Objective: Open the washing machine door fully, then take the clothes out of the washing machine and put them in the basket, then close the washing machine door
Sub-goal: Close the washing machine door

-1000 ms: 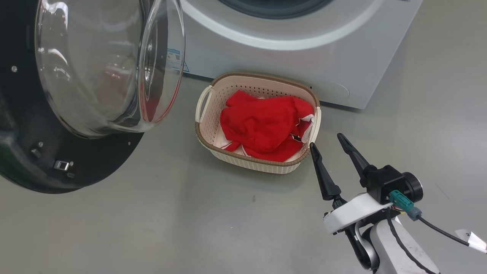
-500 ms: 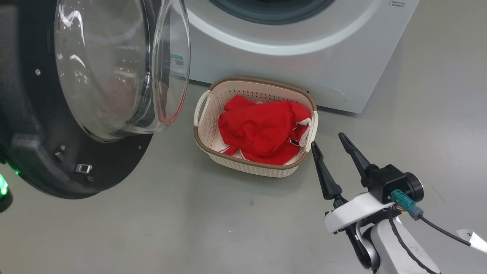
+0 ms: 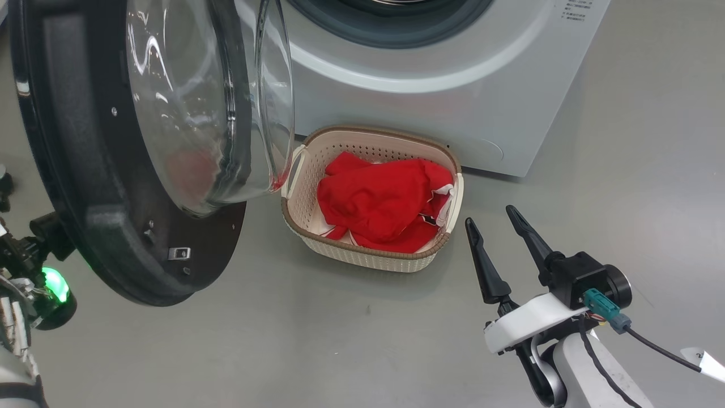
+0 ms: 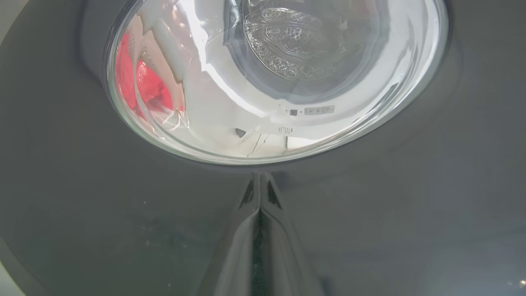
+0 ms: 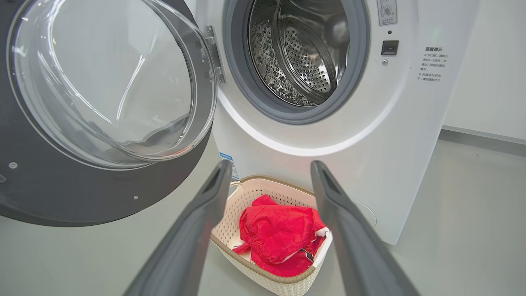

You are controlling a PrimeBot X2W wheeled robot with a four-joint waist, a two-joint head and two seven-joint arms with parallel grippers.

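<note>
One large white washer [image 3: 368,102] takes up the top of our head view. In our right wrist view its mouth stands open, showing the grey ring [image 5: 242,94] and the steel drum [image 5: 304,61].

Next in size is the door [image 3: 73,141], hinged on the washer's left side and swung part way out. We see its black inner face, and its glass [image 3: 187,113] bulges toward the basket. In the head view the glass overlaps the basket's left handle.

The basket [image 3: 362,258] sits on the grey floor [image 3: 283,340], just in front of the washer's lower panel. The clothes [image 3: 379,204] lie inside it as a red heap, with white trim showing along the right side.

Our right gripper [image 3: 489,215] hovers near the basket's right side, apart from it. Its fingers [image 5: 193,238] are spread wide and hold nothing.

Our left gripper [image 4: 259,205] is behind the door. Its fingers are pressed together on nothing and point at the door's glossy black outer face, just below the glass. The tips meet their own reflection there, though we cannot tell for sure that they touch.
</note>
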